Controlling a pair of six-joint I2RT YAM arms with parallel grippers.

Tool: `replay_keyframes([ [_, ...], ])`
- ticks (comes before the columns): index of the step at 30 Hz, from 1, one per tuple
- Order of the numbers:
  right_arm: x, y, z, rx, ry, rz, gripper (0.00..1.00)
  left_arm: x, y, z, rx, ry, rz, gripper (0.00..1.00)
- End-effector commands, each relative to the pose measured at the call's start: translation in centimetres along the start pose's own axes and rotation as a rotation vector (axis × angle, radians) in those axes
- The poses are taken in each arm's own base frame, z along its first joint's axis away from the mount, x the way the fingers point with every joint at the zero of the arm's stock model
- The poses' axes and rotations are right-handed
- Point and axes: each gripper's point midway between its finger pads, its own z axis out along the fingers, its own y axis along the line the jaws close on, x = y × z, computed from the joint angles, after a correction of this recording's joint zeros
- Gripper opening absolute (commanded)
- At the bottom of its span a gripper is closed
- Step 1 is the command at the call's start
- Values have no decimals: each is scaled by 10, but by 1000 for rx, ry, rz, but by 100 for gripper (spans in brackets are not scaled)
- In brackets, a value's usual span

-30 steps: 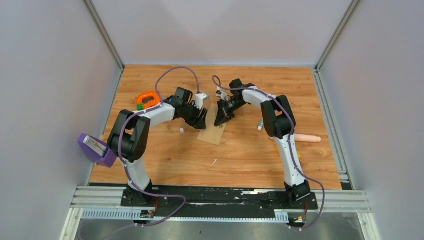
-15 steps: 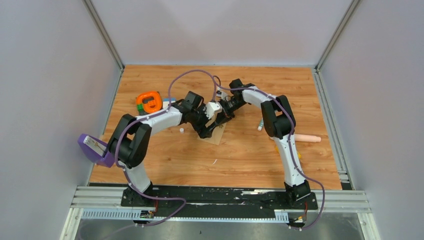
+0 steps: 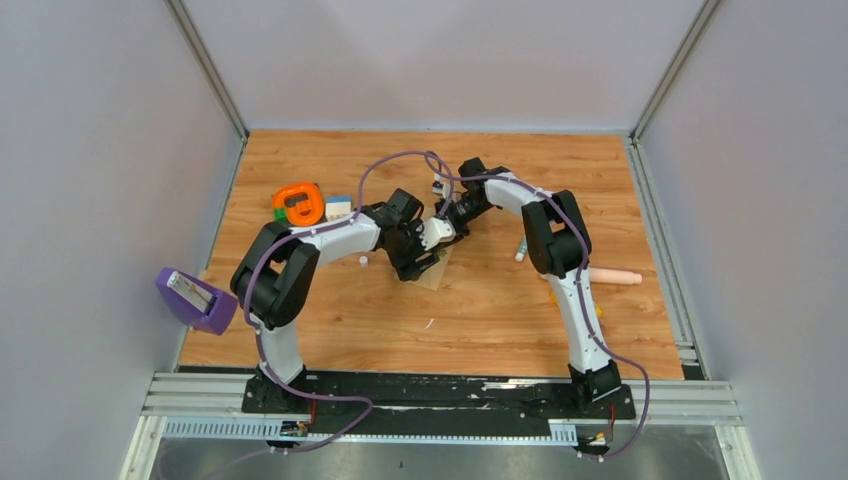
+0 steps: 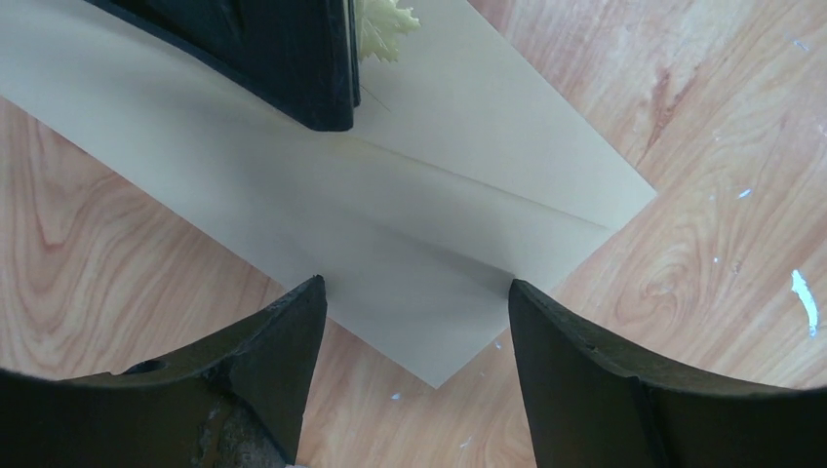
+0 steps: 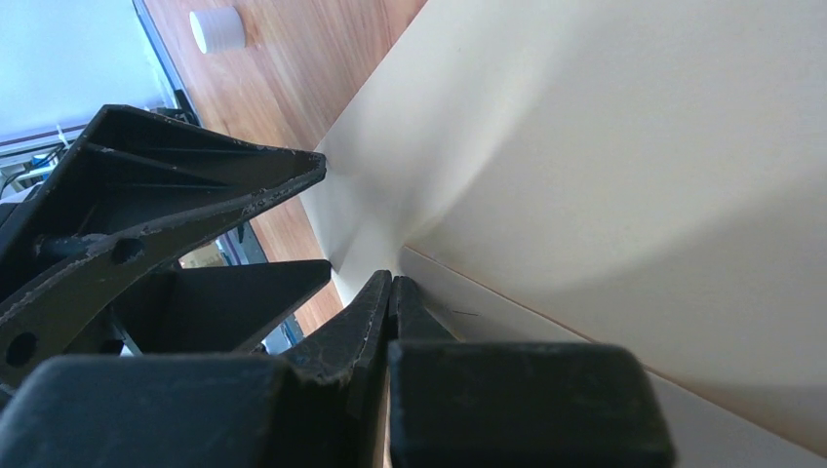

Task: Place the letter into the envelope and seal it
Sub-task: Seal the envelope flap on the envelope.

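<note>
Flat pale cream paper envelope (image 4: 458, 205) lying on the wooden table (image 4: 722, 136) at mid-field, beneath both arms. The right gripper (image 5: 392, 285) is clenched, its joined tips set down on a fold seam, presumably so that the paper is pinned against sliding. Whether a layer is nipped between them cannot be told. The left gripper (image 4: 414, 288) is released, its jaws spread to either side of the envelope's near corner, a stance suited to pressing down the flap. The pale cream bordered letter is not seen separately and is judged to lie inside.
</note>
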Motion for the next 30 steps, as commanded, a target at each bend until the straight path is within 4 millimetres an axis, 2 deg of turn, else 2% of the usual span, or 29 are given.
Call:
replay_keyframes([
  [1,-3,-25,7,94,0,-50,0,2,-1,5,19,66,12,77],
  [10,0,-18,7,65,5,-21,0,12,-4,16,31,128,-36,75],
  [16,16,-11,16,44,45,-7,0,14,-7,19,36,145,-40,74],
  [24,32,-13,25,39,83,8,0,15,-9,19,40,149,-47,74],
  [30,13,-20,21,104,44,-16,0,16,-11,19,48,150,-49,74],
])
